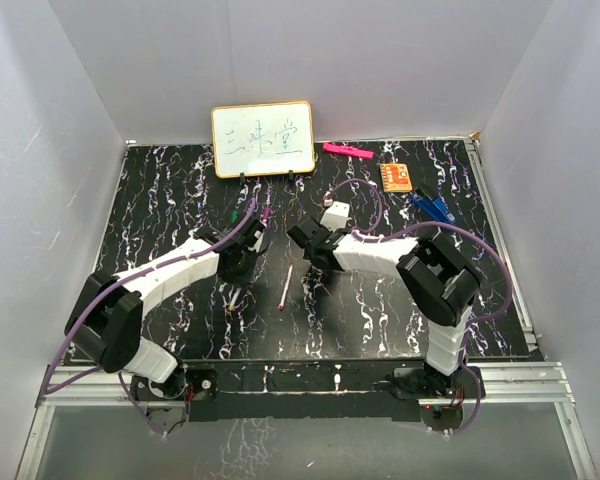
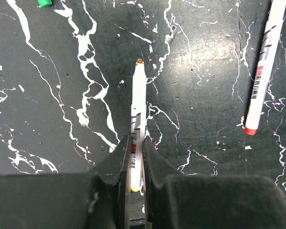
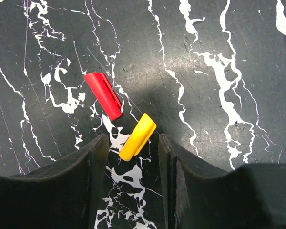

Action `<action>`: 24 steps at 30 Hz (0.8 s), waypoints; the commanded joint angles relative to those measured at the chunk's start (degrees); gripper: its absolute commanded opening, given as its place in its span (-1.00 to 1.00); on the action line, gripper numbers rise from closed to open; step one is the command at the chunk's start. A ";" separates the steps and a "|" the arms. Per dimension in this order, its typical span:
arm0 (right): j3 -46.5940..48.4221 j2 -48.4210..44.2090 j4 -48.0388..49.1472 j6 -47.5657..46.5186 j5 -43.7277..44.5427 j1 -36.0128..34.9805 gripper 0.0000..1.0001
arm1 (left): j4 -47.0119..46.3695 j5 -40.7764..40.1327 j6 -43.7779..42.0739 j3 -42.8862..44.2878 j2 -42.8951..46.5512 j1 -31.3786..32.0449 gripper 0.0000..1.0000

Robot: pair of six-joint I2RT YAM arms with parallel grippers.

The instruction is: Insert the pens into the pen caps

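My left gripper (image 2: 136, 143) is shut on a white pen (image 2: 138, 102), whose yellowish tip points away from the fingers just above the table. A second pen (image 2: 263, 67) with a red end lies on the table to its right, also seen in the top view (image 1: 285, 290). A green pen cap (image 2: 44, 3) shows at the upper left edge. My right gripper (image 3: 132, 143) is open and low over the table. A yellow cap (image 3: 138, 136) lies slanted between its fingertips, touching neither. A red cap (image 3: 103, 95) lies just beyond it to the left.
A small whiteboard (image 1: 263, 139) stands at the back of the black marbled table (image 1: 160, 200). A flat pink bar (image 1: 347, 151), an orange card (image 1: 396, 177) and a blue clip-like object (image 1: 432, 207) lie at the back right. White walls close in three sides.
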State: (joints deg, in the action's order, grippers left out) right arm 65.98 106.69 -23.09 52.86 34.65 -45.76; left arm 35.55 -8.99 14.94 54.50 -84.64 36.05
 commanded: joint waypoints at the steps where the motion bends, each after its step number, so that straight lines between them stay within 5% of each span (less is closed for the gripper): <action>1: 3.20 1.85 -1.08 0.85 1.56 -0.39 -0.14 | 0.10 0.58 -0.44 -0.09 2.38 -0.37 -1.00; 18: 3.45 4.23 -1.97 0.74 1.30 -0.30 -0.33 | -0.51 0.88 -0.24 -0.73 2.59 -0.46 -1.00; 24: 3.51 5.89 -2.77 -1.16 0.31 -0.25 -0.72 | -0.67 0.73 -0.34 -0.25 2.33 -0.46 -1.00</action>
State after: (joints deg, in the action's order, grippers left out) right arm 68.62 110.15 -24.51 52.16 36.56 -45.91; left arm 34.44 -8.54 14.94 54.19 -84.64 35.83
